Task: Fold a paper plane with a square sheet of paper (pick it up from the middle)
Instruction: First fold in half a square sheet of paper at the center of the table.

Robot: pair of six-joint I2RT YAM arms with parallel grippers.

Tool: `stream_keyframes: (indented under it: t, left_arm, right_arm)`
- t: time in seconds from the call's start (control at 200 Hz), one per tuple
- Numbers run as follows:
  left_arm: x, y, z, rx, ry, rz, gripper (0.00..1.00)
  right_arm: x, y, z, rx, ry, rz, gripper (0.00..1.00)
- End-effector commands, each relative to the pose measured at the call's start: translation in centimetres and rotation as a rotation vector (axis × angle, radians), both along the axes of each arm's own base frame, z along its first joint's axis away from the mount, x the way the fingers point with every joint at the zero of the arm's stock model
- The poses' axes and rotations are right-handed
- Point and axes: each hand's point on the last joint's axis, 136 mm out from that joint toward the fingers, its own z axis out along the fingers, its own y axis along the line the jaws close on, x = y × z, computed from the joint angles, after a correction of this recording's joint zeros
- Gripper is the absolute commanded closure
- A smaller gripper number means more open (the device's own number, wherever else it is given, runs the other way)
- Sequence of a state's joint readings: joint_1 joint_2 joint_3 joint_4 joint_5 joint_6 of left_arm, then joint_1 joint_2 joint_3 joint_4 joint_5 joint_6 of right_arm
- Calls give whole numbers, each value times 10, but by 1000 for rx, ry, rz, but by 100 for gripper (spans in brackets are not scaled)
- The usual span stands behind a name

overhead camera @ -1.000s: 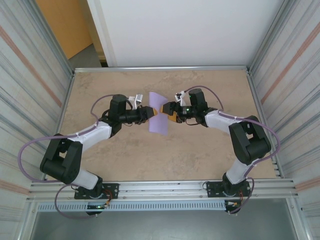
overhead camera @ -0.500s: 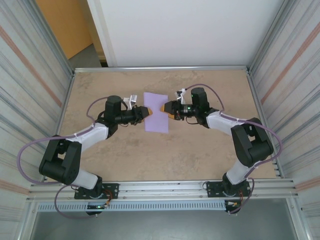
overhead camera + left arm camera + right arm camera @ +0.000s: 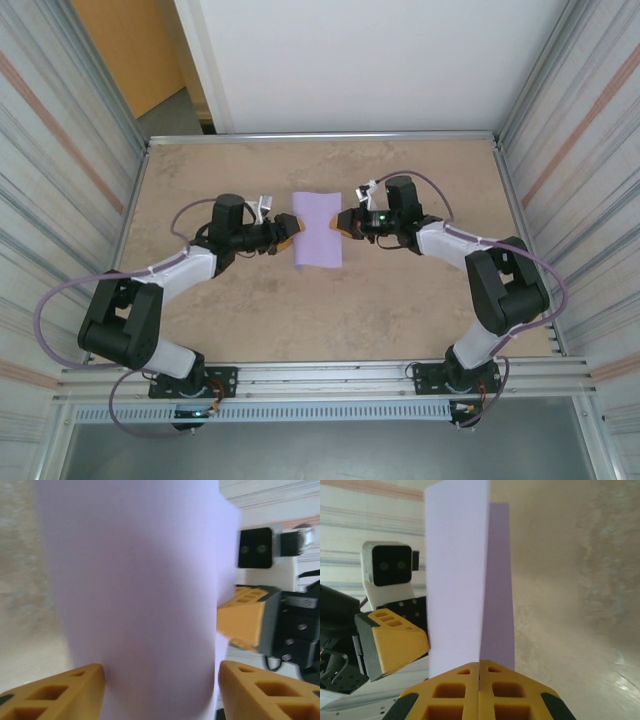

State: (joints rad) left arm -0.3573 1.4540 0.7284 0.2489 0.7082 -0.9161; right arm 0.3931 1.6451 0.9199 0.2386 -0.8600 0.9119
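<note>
While the right claw (image 3: 479, 669) is clamped tight on one edge of the doubled lavender sheet of paper (image 3: 317, 228), the left claw (image 3: 289, 229) gapes wide astride the opposite edge. It should probably back away, leaving the sheet to the right claw above the bench (image 3: 250, 310).

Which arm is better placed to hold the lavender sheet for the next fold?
Right. The right gripper is shut on the sheet, its jaws pressed together with paper rising from between them. The left gripper stands open, a jaw on either side of the sheet, so it would have to close first.
</note>
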Motion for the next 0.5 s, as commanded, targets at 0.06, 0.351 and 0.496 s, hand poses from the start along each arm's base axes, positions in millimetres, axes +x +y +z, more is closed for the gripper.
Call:
stream_keyframes:
  t: [0.06, 0.351, 0.496]
  left_arm:
    - [-2, 33, -14, 132, 5, 84, 16]
    - [-7, 58, -10, 142, -21, 154, 1]
    - [-8, 56, -12, 131, -15, 143, 1]
  right_arm:
    - [6, -35, 23, -72, -56, -52, 100]
    - [3, -46, 51, -166, -112, -52, 100]
    - [3, -15, 36, -155, -87, -1, 99]
